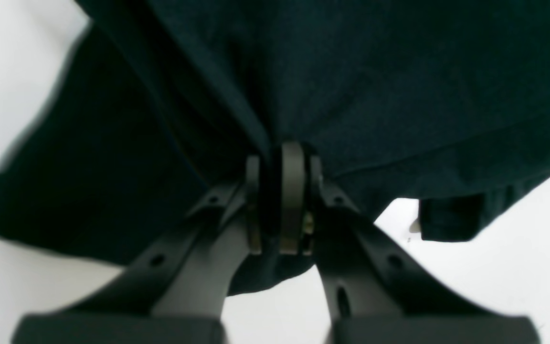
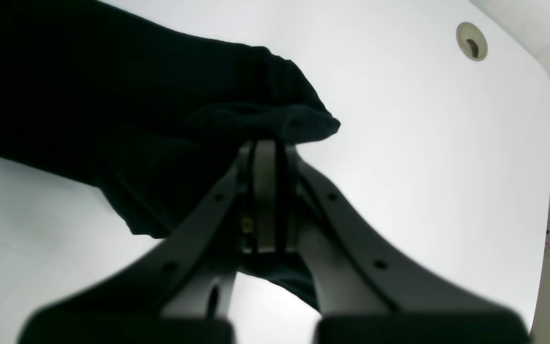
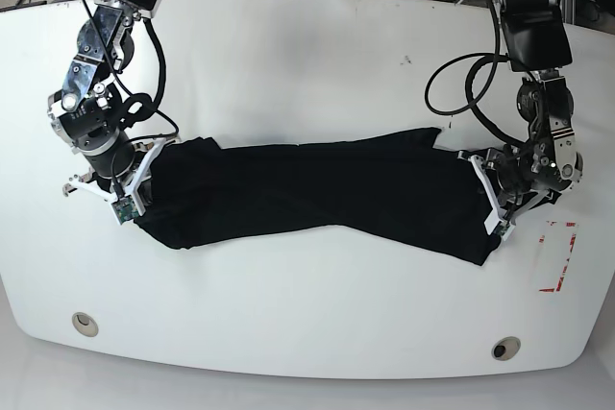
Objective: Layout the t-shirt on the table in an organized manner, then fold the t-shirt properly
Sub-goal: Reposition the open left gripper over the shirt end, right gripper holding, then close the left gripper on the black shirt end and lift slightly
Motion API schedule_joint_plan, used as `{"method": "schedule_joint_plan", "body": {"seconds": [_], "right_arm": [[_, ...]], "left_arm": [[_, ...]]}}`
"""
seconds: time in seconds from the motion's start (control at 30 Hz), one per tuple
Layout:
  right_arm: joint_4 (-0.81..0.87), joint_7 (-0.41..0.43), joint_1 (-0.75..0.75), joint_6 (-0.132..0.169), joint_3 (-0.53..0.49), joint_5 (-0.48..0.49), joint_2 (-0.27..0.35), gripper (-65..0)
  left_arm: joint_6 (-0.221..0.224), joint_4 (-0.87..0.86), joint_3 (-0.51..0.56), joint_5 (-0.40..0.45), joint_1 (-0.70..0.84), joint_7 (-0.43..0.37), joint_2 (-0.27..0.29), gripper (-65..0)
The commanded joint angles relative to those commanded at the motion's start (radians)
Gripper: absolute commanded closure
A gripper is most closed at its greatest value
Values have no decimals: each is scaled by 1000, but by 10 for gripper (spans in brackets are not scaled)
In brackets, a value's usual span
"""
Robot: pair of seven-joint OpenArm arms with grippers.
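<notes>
White table (image 3: 307, 64), t-shirt (image 3: 307, 194) stretched left-right.

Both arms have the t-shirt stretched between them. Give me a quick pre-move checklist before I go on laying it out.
1. Left gripper shut on the t-shirt: ok, fabric sits between closed fingers.
2. Right gripper shut on the t-shirt: ok, cloth bunched at the tips.
3. Shirt spread flat: not ok, it is a narrow, twisted band between the arms.
4. Shirt wholly over the table: ok.
5. Which part of the shirt each gripper holds: cannot tell.
6. Red dashed mark uncovered: ok.
</notes>
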Motion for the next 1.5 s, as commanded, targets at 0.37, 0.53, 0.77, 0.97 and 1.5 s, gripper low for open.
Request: {"method": "schedule_joint_plan", "body": {"seconds": [0.37,0.53,0.77,0.97,1.5], "right_arm": [[2,0,0,0,0,0,0,-2],[2,0,0,0,0,0,0,-2],[3,0,-2,0,0,0,0,-2],[3,0,-3,0,2,0,0,-2],[3,0,-5,0,3,-2,0,-2]], "left_arm": [[0,155,101,71,6,2,-32,0],[0,158,146,123,9,2,-58,0],[0,299,264,258,43,3,-112,0],[0,316,310,305,61,3,-129,0],[-83,385,334,321,143,14,-178,0]]}}
